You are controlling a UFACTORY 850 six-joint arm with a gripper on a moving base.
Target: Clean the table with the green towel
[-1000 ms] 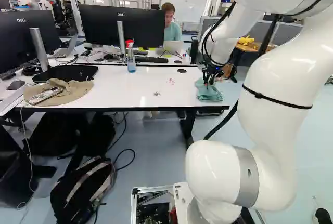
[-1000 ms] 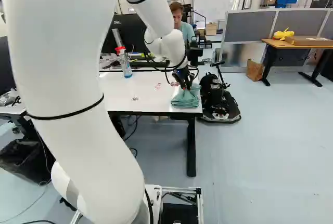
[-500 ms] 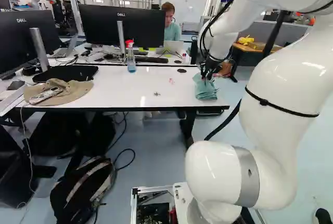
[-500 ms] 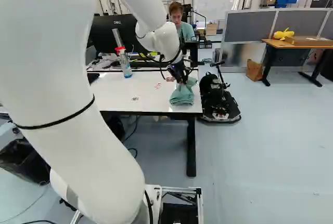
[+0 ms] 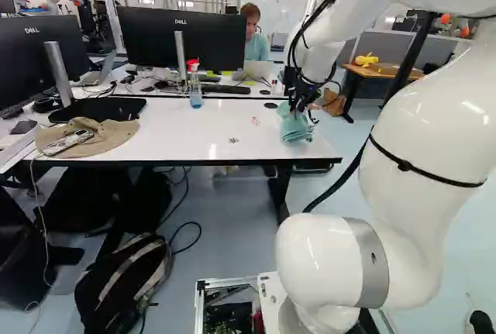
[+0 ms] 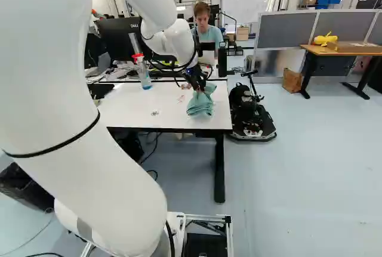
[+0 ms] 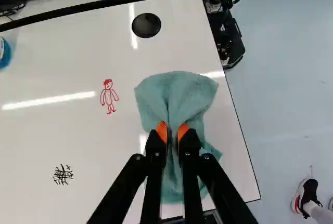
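While the black two-fingered gripper [image 6: 199, 88] reached down over the white tabletop [image 5: 217, 129], its jaws stood nearly closed, pinching a fold of the green towel [image 7: 177, 91] between their orange pads [image 7: 162, 130]; the towel sat bunched near the tabletop's right end in the left base view; beside it were a red stick figure [image 7: 109, 97] and a black scribbled grid [image 7: 63, 174]; a red-nozzled spray bottle [image 5: 195, 91] stood farther off.
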